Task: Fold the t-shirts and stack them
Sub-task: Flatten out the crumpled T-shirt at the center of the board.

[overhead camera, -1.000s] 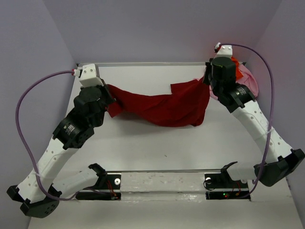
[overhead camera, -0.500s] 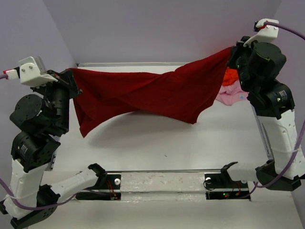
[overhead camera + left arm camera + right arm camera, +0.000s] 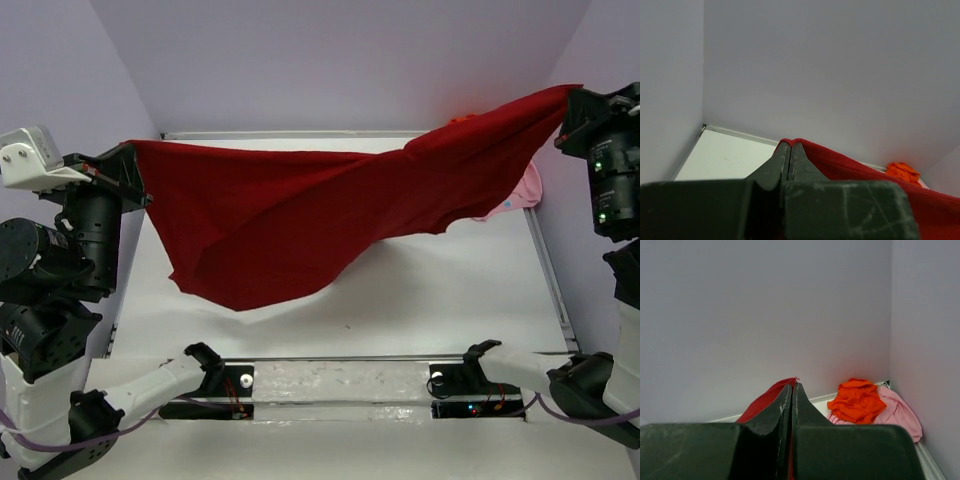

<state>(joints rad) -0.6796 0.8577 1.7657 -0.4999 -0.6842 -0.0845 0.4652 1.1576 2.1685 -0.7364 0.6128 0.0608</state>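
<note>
The dark red t-shirt [image 3: 300,215] hangs stretched in the air across the table. My left gripper [image 3: 128,152] is shut on its left corner, raised high at the left. My right gripper [image 3: 572,95] is shut on its right corner, raised even higher at the right. In the left wrist view the red cloth [image 3: 850,167] runs off from the closed fingertips of the left gripper [image 3: 790,144]. In the right wrist view a strip of red cloth [image 3: 765,400] shows beside the closed right gripper [image 3: 792,385]. The orange t-shirt [image 3: 856,401] lies crumpled on the pink t-shirt [image 3: 897,412] in the back right corner.
Grey walls close the table [image 3: 430,290] at the back and both sides. A metal rail [image 3: 340,375] with the arm bases runs along the near edge. Part of the pink shirt [image 3: 520,195] peeks out under the red cloth.
Both arms have risen and pulled apart. The red shirt went from a slack, hanging cloth to a sheet stretched in the air between the two grippers.
</note>
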